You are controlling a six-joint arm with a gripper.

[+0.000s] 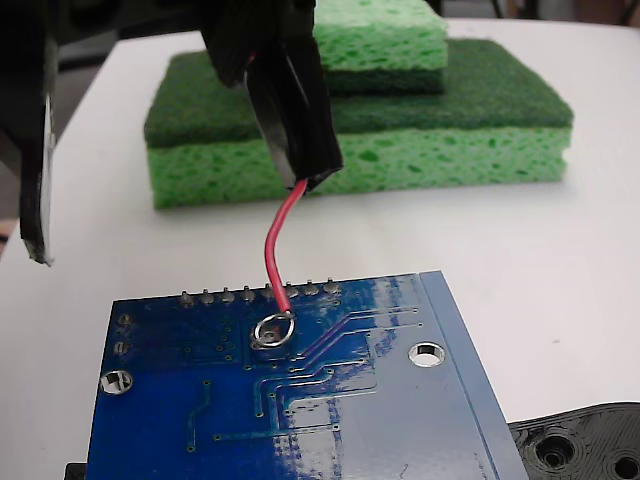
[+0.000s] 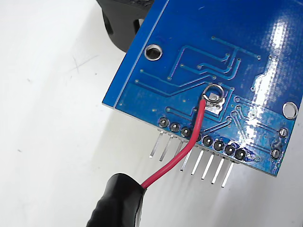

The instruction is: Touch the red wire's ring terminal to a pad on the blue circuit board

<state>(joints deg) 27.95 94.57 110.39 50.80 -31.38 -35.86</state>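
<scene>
At the top of the fixed view the gripper (image 1: 290,100) came down as a dark mass, its fingers wide apart, the red wire (image 1: 272,240) coming out of the tip of one black finger; in the wrist view that same finger filled part of the lower edge; from it the wire curved out over the board's edge and down onto the blue circuit board (image 1: 400,420), which sat on a black holder above the white bench (image 1: 560,250); the ring terminal (image 1: 272,330) rested on the board, apparently over the square silver patch (image 2: 214,101) just inward of the row of pads, which is a pad itself; the wire crossed that row over one of the dots, and the nearest pad (image 2: 196,137) sat just beside the wire in the wrist view

To do this step well, I judged the ring was already at the square pad and had next to be lifted off the board; the wire looked springy, so a slow move would keep the ring from skating sideways or bridging two pads; a slight lift first might stop it catching on solder

Beyond the board stood stacked green sponges (image 1: 400,120); a black plastic part with holes (image 1: 590,445) lay at the lower right; no brand, label or readable writing showed on board, sponges or bench
</scene>
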